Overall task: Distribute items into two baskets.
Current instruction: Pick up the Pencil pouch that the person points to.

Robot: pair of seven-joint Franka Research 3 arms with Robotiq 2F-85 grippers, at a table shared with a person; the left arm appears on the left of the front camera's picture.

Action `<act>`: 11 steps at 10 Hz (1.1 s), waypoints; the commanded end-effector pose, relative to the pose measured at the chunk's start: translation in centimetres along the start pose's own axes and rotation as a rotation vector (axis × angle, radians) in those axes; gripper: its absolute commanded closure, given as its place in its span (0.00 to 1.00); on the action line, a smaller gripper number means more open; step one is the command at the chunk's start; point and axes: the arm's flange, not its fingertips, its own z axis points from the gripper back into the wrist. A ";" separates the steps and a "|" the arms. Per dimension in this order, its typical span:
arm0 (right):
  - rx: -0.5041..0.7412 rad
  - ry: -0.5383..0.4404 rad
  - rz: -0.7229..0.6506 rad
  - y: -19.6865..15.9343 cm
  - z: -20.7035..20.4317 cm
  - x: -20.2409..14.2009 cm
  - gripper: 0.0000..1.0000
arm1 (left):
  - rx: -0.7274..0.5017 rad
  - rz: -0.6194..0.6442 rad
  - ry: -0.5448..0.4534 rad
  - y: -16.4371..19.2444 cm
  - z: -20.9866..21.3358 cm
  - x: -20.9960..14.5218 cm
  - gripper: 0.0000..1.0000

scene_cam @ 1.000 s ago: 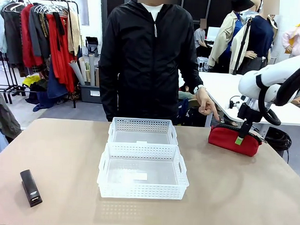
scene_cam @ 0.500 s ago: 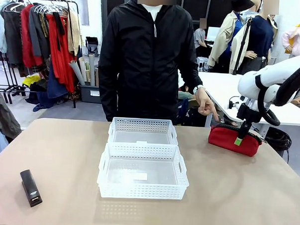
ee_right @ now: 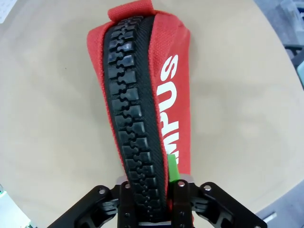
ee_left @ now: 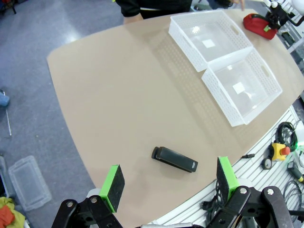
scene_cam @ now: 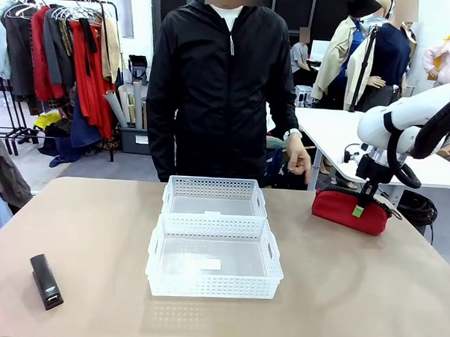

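Right claw (ee_right: 152,192) sat narrow, pinching the zipper ridge at one end of the red pouch (ee_right: 142,95), which lay on the desk (scene_cam: 95,230) well apart from the baskets (scene_cam: 212,287), so the soft fabric, seemingly caught by little, could slip or sag once lifted.

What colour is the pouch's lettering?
White lettering on the pouch; right wrist view shows it best.
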 end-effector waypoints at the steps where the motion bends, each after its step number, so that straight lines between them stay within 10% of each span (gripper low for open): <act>1: 0.013 0.022 0.006 0.5 -0.1 -0.1 1.00 | -0.012 -0.008 -0.010 -0.1 -0.1 -0.1 0.00; 11: 0.000 0.000 0.000 0.0 0.0 0.0 1.00 | -0.012 -0.008 -0.010 -0.1 -0.1 -0.1 0.00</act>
